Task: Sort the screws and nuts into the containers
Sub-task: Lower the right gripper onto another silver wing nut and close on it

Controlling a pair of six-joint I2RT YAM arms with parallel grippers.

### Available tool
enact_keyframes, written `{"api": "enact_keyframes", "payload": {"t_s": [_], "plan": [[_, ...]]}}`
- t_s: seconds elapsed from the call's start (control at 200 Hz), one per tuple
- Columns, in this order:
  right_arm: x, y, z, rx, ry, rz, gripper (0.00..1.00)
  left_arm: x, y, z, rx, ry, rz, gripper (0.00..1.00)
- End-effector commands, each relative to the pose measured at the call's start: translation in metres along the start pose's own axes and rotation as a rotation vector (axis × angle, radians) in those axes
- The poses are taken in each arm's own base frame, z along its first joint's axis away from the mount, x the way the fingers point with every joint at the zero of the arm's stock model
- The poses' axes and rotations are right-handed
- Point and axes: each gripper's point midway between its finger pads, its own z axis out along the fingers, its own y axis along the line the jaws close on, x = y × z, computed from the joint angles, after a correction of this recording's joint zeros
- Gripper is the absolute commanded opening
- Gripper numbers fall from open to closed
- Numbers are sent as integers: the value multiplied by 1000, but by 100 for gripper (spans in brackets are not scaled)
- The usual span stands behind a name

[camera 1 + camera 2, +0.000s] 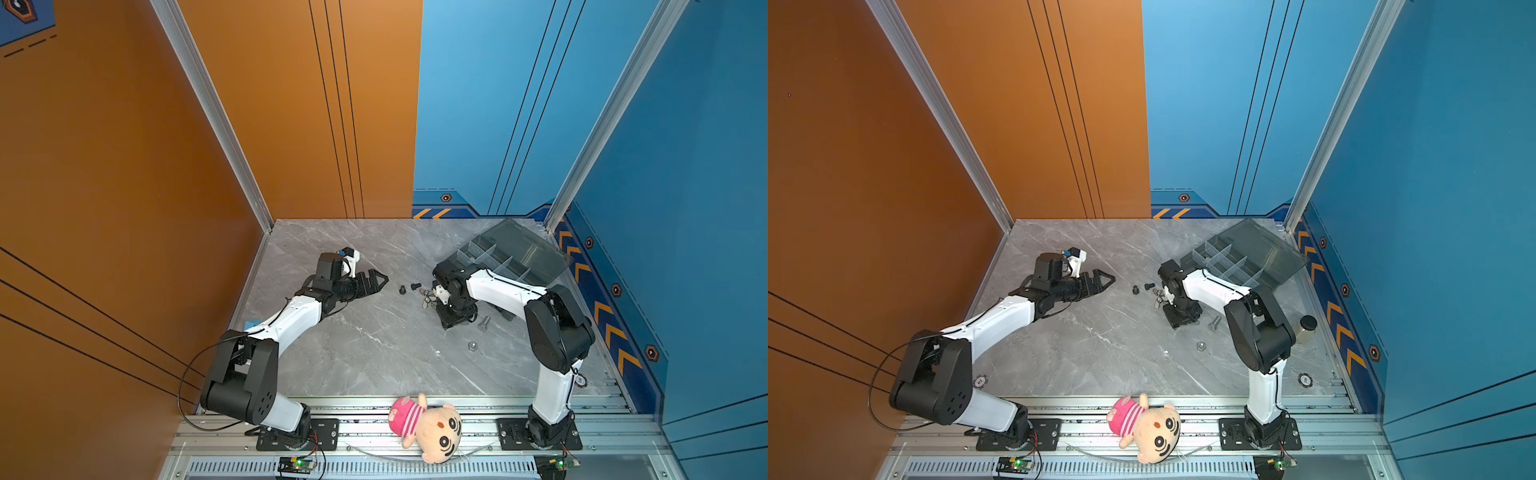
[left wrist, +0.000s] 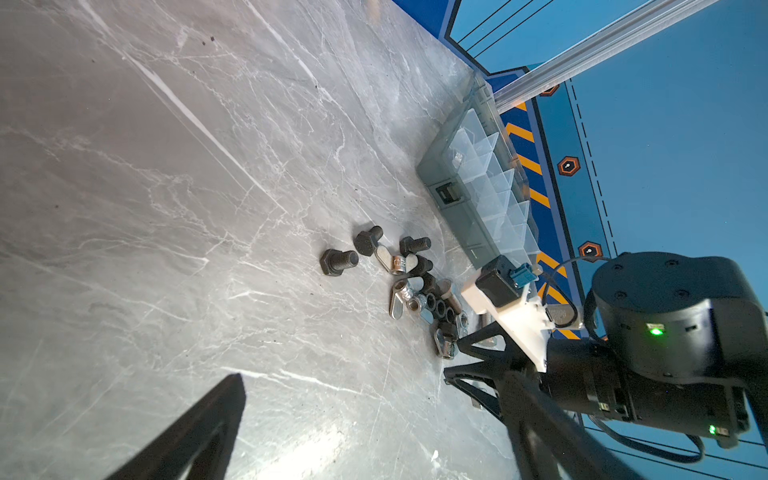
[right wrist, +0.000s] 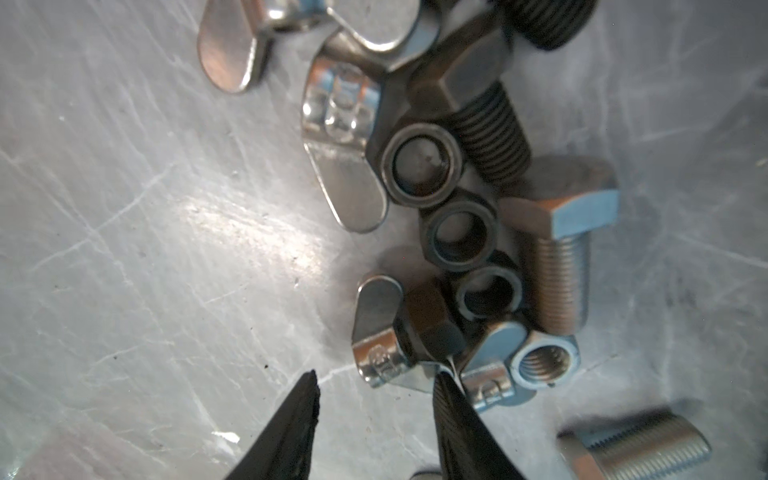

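Note:
A pile of screws and nuts (image 3: 459, 237) lies mid-table. It holds dark hex nuts, a silver hex bolt (image 3: 561, 257), a black bolt (image 3: 469, 95) and silver wing nuts (image 3: 380, 353). My right gripper (image 3: 376, 384) points down at the pile's edge, open, with a wing nut between its tips and one finger (image 3: 449, 399) beside another. Two black screws (image 1: 402, 289) lie left of the pile. A large silver screw (image 1: 483, 323) and a lone nut (image 1: 472, 345) lie nearer the front. My left gripper (image 1: 380, 277) hovers open left of the pile. The smoky-grey containers box (image 1: 478, 249) stands open at the back right.
The box's lid (image 1: 528, 245) leans back toward the blue wall. A beige black-capped jar (image 1: 1304, 328) stands behind the right arm's elbow. A plush doll (image 1: 428, 424) lies on the front rail. Another silver bolt (image 3: 640, 449) lies beside my right gripper.

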Motion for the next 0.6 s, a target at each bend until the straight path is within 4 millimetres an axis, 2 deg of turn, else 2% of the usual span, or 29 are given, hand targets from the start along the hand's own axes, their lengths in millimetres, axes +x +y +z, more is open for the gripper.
{"api": "enact_keyframes", "payload": {"t_s": [0.0,0.596], "plan": [[-8,-4,2,9,-12,-36,48,2,3,0,-3,11,1,98],[-13,-1,13,3,-2,-78,47,3,6,2,-7,18,-4,98]]}}
